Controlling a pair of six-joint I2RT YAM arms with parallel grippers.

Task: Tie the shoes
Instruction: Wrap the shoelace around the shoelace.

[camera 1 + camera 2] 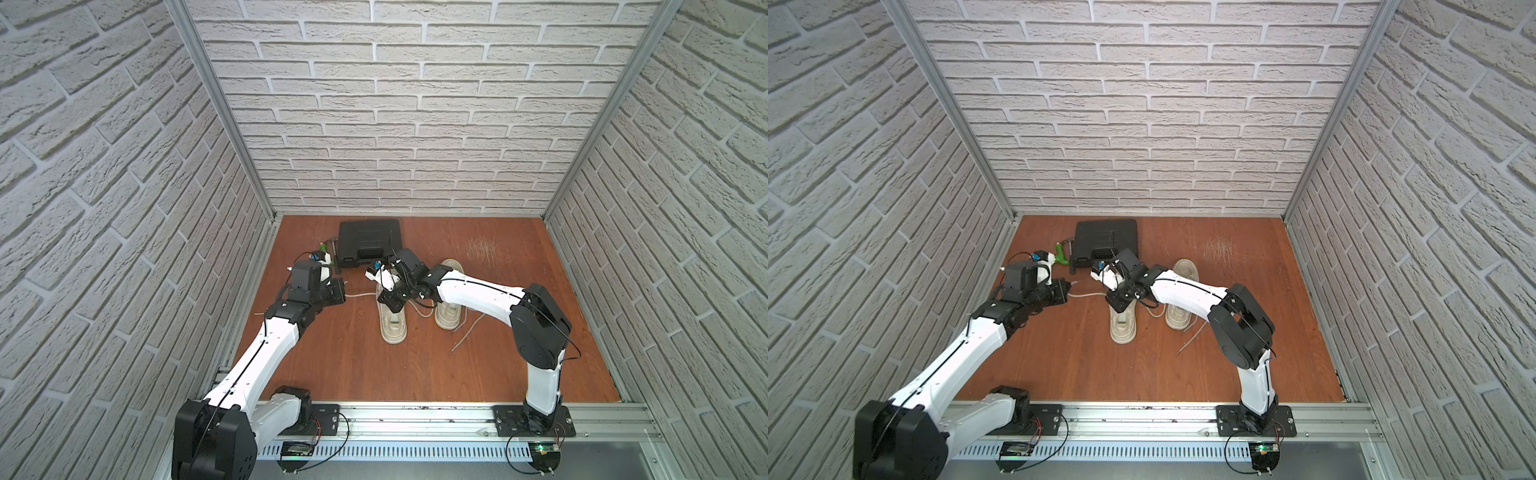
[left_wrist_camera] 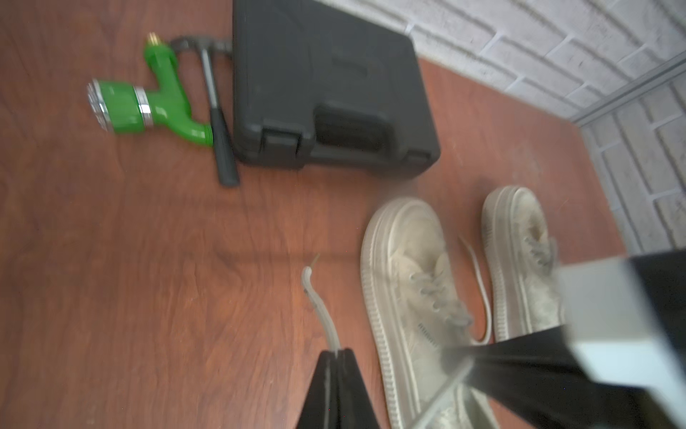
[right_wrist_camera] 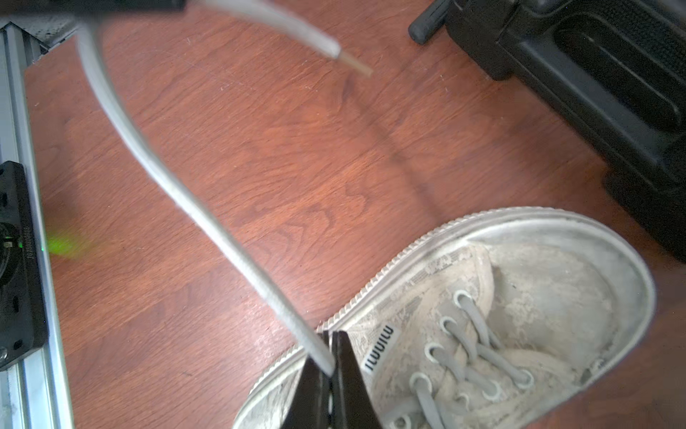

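Note:
Two worn beige shoes stand side by side on the wooden floor, the left shoe (image 1: 392,328) (image 3: 538,308) and the right shoe (image 1: 449,316) (image 2: 519,252). My left gripper (image 2: 337,351) (image 1: 345,287) is shut on a cream lace (image 2: 319,308) near its end, to the left of the left shoe. This lace (image 3: 178,185) runs in a curve to my right gripper (image 3: 333,334) (image 1: 390,305), which is shut on it just above the left shoe's side. The lace tip (image 3: 352,61) sticks out past the left gripper.
A black plastic case (image 1: 370,243) lies behind the shoes, with a hammer (image 2: 219,122) and a green hose nozzle (image 2: 148,104) to its left. A loose lace (image 1: 469,332) trails from the right shoe. Brick walls enclose three sides; a metal rail (image 1: 415,415) runs along the front.

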